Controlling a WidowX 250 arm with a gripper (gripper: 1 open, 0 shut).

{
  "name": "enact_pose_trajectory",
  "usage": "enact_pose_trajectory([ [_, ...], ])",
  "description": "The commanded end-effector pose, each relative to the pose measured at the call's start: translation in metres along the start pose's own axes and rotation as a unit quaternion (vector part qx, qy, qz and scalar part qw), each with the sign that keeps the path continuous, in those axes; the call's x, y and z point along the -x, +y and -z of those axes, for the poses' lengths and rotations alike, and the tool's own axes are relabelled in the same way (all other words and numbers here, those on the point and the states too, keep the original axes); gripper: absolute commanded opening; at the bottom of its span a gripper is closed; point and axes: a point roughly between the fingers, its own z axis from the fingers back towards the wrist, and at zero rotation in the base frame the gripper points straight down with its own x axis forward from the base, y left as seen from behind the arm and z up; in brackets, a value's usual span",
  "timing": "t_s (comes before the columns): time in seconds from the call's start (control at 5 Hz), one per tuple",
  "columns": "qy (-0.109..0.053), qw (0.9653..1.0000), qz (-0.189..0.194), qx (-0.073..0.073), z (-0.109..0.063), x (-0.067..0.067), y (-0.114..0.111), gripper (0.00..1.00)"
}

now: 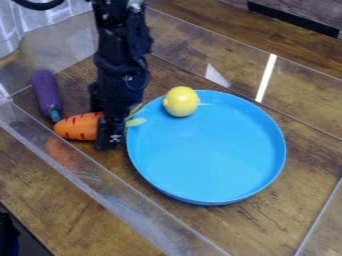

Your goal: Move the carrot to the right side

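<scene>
At the far left of the frame a purple eggplant (47, 90) lies on the wooden table (201, 50), its length running up and down the picture. Just below and to the right of it, the carrot (79, 126) lies on its side, orange body pointing left and its green leafy top (134, 121) toward the right, close to the rim of the plate. The black gripper (112, 132) comes straight down from the upper left onto the right end of the carrot; its jaws are drawn in tight around that end and it grips the carrot there, low against the table. To the right sits a large round blue plate (214, 160), filling the middle and lower right of the frame. A yellow lemon (181, 101) rests at the plate's upper left edge, just right of the arm. A clear plastic wall (94, 190) runs diagonally across the lower left corner, below the carrot.
</scene>
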Motion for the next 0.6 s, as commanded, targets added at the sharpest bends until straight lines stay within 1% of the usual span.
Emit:
enact_pose_trajectory([
  [0.0, -0.007, 0.9999, 0.005, -0.006, -0.004, 0.007, -0.002, 0.0],
  [0.2, -0.003, 0.9999, 0.01, -0.003, -0.003, 0.018, -0.007, 0.0],
  [0.4, 0.003, 1.0, 0.006, 0.003, -0.001, 0.024, -0.005, 0.0],
])
